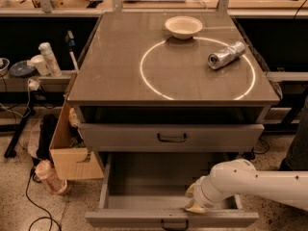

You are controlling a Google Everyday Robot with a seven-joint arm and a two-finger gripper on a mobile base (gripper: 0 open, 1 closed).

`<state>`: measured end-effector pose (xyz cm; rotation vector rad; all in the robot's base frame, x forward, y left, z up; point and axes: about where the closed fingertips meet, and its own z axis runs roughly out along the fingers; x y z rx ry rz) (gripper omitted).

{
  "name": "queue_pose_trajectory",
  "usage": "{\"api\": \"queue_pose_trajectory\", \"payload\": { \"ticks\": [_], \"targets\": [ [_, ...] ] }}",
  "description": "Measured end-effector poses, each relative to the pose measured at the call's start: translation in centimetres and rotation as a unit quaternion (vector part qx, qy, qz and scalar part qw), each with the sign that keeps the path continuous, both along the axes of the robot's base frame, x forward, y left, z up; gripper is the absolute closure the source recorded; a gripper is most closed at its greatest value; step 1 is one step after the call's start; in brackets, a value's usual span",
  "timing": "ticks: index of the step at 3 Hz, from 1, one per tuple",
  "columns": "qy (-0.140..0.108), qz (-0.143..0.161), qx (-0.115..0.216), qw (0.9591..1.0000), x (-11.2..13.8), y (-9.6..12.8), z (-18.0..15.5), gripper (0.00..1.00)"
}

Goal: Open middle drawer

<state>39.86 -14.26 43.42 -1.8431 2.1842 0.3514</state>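
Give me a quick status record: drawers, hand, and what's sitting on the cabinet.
middle drawer: pulled out, grey inside showing
drawer above: not pulled out
hand: low in the open drawer, against its front wall, right of the handle
cabinet top: bowl at the back, can lying on its side at right

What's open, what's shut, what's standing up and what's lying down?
middle drawer: pulled out, open
drawer above it: pushed in
bowl: upright on the cabinet top
can: lying on its side
cardboard box: open on top
tool: down inside the middle drawer, by its front
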Motion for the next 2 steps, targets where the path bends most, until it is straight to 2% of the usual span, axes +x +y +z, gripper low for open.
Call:
{"api": "queue_pose_trajectory", "payload": {
  "ticks": [1, 2],
  "targets": [
    [0.0, 0.0, 0.0, 1.0, 0.0, 0.0, 0.0, 0.0],
    [0.0, 0.0, 0.0, 1.0, -0.01, 0.0, -0.01, 0.0]
  ]
}}
